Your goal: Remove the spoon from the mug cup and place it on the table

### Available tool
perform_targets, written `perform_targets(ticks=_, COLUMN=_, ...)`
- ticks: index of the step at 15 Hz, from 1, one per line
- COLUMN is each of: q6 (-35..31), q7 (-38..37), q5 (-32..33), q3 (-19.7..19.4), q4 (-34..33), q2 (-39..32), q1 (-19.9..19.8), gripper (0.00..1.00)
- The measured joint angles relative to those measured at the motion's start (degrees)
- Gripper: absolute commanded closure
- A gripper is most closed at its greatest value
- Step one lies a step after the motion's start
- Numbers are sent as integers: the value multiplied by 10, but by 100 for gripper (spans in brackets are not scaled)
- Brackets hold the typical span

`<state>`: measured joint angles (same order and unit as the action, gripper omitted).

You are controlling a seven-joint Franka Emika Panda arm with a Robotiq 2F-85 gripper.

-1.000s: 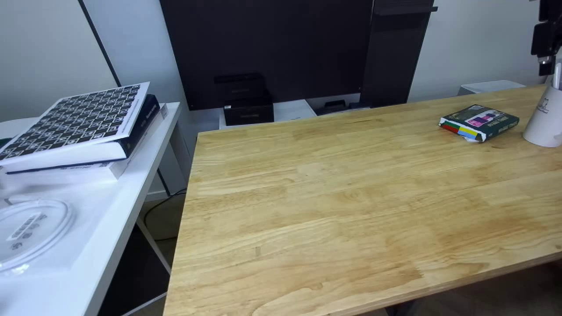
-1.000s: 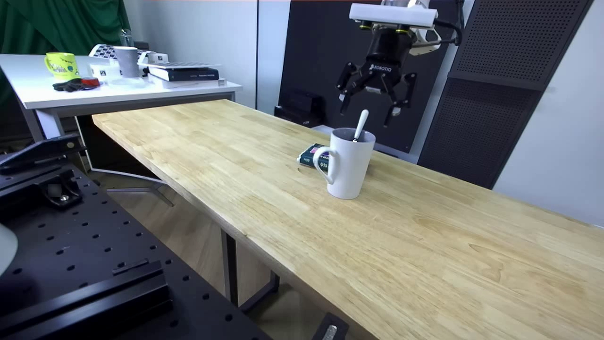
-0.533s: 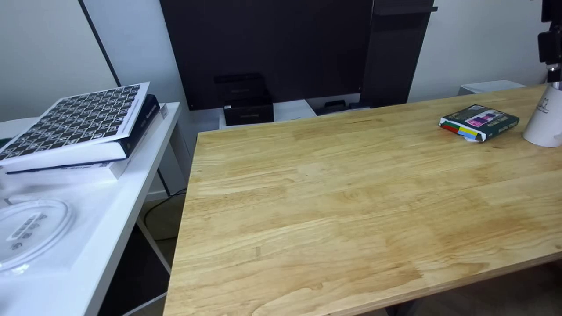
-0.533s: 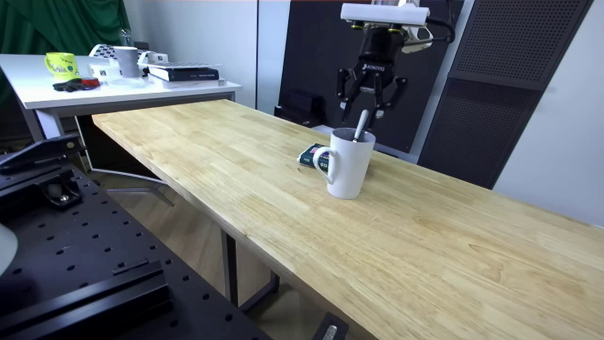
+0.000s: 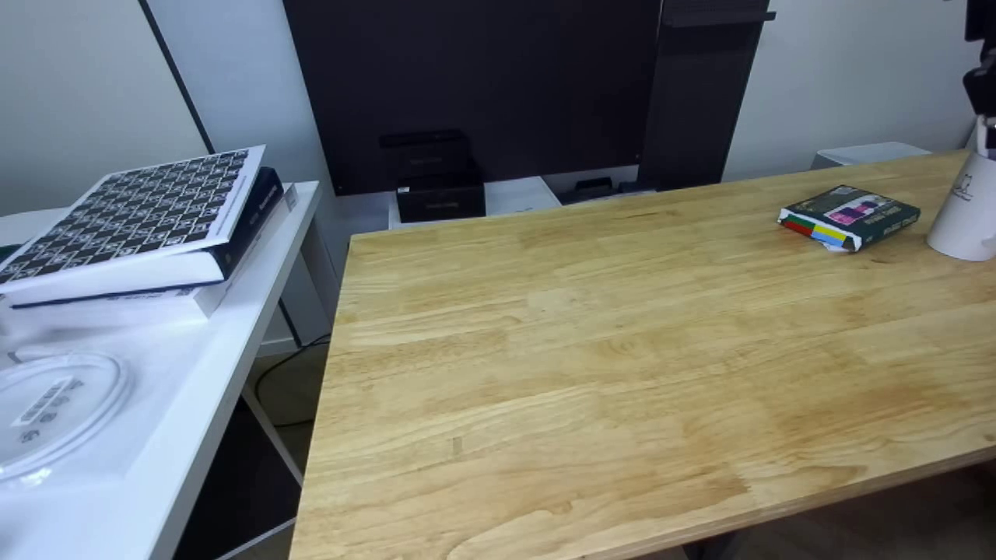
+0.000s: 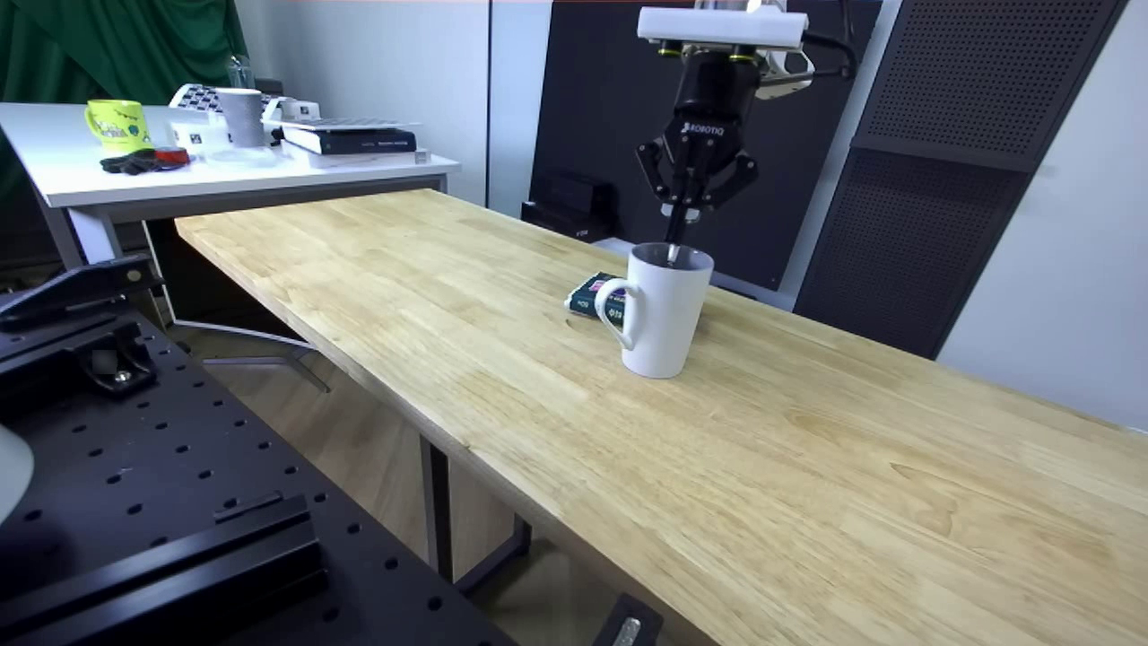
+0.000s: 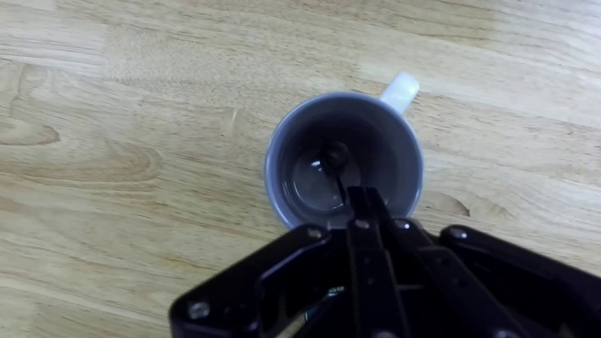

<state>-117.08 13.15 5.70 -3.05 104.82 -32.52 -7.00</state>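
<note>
A white mug cup (image 6: 668, 325) (image 5: 963, 214) stands upright on the wooden table (image 6: 466, 332). Inside it, in the wrist view, the spoon's (image 7: 334, 157) dark bowl lies low in the mug, with its thin handle rising toward my gripper (image 7: 364, 188). The fingers are brought together over the mug's mouth and hide the upper handle. In an exterior view the gripper (image 6: 674, 235) covers the handle, and a short bit of spoon (image 6: 673, 255) shows beneath. A pale spoon handle (image 5: 982, 136) shows beside the black finger in an exterior view. I am shut beside the spoon.
A dark green packet (image 5: 848, 216) lies on the table close to the mug, behind it in an exterior view. On a separate white desk (image 5: 194, 373) are stacked books (image 5: 140, 225) and a round white disc (image 5: 54, 412). A yellow mug (image 6: 119, 124) stands there too.
My gripper is over the mug and its fingers have closed from wide apart. The spoon's handle has shifted and is now mostly covered by the fingers. The mug has not moved.
</note>
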Motion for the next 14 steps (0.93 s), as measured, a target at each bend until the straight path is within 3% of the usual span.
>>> perform_targets(ticks=2, q6=-2, q7=0, q5=0, q3=0, q4=2, q2=2, q1=0, gripper=100)
perform_targets(ticks=3, q6=-2, q7=0, q5=0, q3=0, q4=3, q2=2, q1=0, gripper=74)
perform_targets(ticks=5, q6=-3, q7=0, q5=0, q3=0, q4=3, q2=2, q1=0, gripper=67)
perform_targets(ticks=14, q6=-16, q7=0, q5=3, q3=0, q4=3, q2=2, q1=1, gripper=7)
